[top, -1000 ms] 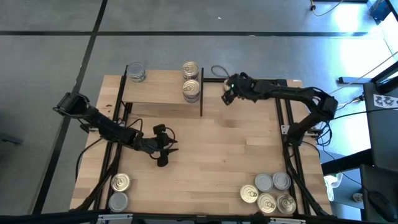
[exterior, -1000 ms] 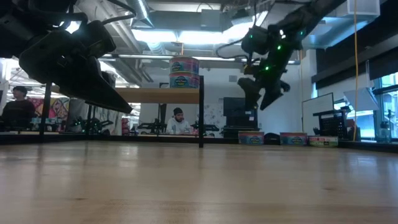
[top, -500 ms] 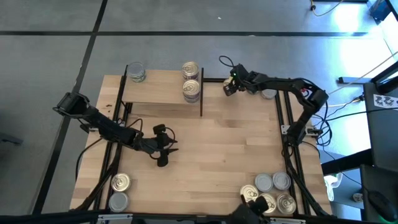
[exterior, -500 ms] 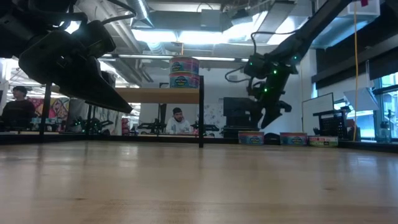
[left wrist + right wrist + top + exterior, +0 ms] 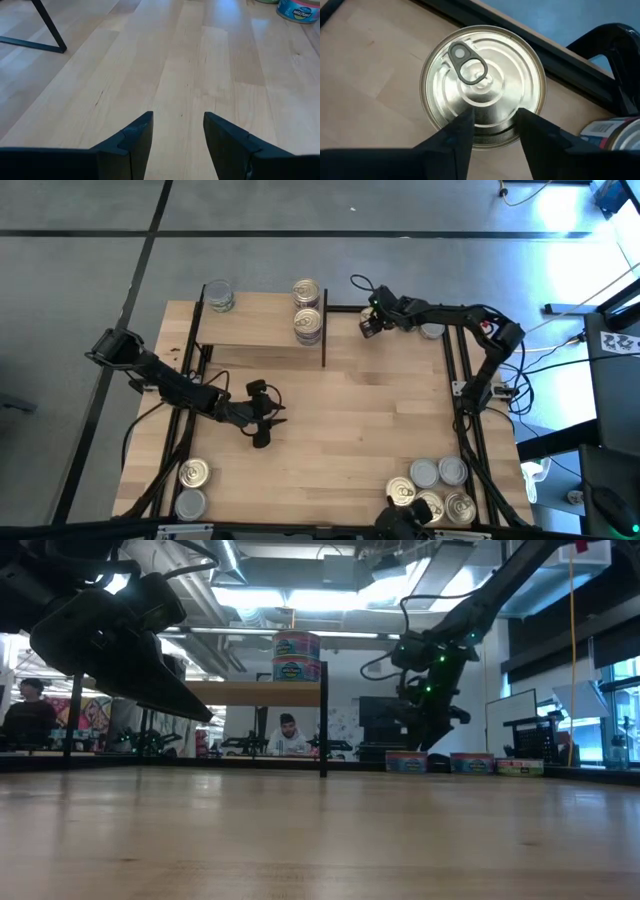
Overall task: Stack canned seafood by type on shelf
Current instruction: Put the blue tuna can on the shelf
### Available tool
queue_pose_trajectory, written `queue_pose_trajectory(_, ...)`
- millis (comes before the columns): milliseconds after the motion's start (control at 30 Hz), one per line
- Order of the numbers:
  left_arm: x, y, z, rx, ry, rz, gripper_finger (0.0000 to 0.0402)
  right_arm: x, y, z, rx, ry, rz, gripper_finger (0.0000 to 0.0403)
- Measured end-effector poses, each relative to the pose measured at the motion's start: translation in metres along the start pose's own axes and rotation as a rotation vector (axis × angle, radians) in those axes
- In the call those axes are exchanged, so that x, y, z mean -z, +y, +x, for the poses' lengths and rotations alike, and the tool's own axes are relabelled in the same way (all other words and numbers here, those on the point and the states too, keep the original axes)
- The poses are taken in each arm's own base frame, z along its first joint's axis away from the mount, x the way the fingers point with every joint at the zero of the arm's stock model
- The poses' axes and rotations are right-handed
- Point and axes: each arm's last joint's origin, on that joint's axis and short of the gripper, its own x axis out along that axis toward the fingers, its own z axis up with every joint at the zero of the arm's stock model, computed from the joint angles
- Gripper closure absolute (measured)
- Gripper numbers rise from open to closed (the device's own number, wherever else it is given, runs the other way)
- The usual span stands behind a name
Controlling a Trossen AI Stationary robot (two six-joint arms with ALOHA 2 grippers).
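In the right wrist view a silver pull-tab tin (image 5: pixel 482 75) stands on the table at its far edge, right of the shelf (image 5: pixel 255 320). My right gripper (image 5: pixel 495 117) hangs over the tin with a gap between its fingers, pointing steeply down (image 5: pixel 366 328). On the shelf, one tin (image 5: pixel 218 297) stands at the left end. More tins (image 5: pixel 307 308) stand at its right end, stacked as the low view shows them (image 5: pixel 297 656). My left gripper (image 5: pixel 177 120) is open over bare table near the middle left (image 5: pixel 262 432). My right gripper has its fingertips (image 5: pixel 465 125) showing over the near part of the pull-tab tin's top (image 5: pixel 492 127), coming from above at a slant. Whether they touch the tin I cannot tell. The tin stands upright on the table.
Another tin (image 5: pixel 431 331) stands under the right arm at the far edge. Several tins (image 5: pixel 432 488) are grouped at the near right corner and two (image 5: pixel 192 486) at the near left. The shelf's black post (image 5: pixel 324 720) is close to the left of the right gripper.
My right gripper has come down toward the table beside the shelf's right end, and its arm has stretched out along the far edge. The left arm has kept still.
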Motion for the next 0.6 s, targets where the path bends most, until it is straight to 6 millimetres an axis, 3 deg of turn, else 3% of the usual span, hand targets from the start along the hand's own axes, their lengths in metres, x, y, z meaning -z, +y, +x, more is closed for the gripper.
queue_pose_trajectory(233, 0.000, 0.000, 0.000, 0.000, 0.000, 0.000, 0.0229, 0.006, 0.010, -0.003, -0.062, 0.046, -0.045, 0.0253)
queue_pose_trajectory(600, 0.000, 0.000, 0.000, 0.000, 0.000, -0.001, 0.0229, 0.035, 0.060, -0.017, -0.117, 0.136, -0.214, 0.0253)
